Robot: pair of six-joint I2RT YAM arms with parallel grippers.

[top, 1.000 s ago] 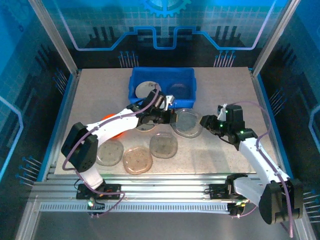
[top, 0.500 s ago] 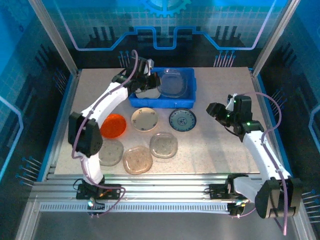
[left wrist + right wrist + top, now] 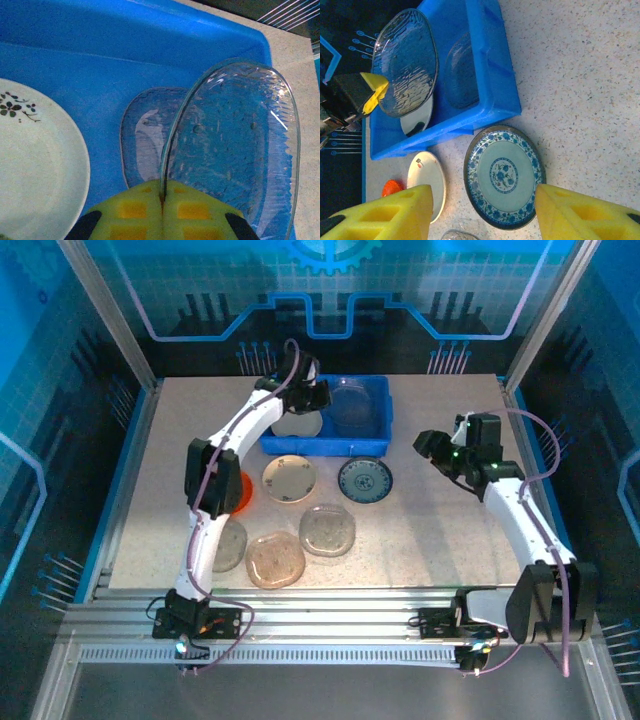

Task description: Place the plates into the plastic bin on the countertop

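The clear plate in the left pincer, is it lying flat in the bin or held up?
Held up, tilted: the left pincer grips the glass plate by its rim above another clear plate flat in the bin.

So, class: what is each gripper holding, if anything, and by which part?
The left gripper pinches a clear glass plate by its near rim, above the plastic bin. The right gripper is open, holding nothing.
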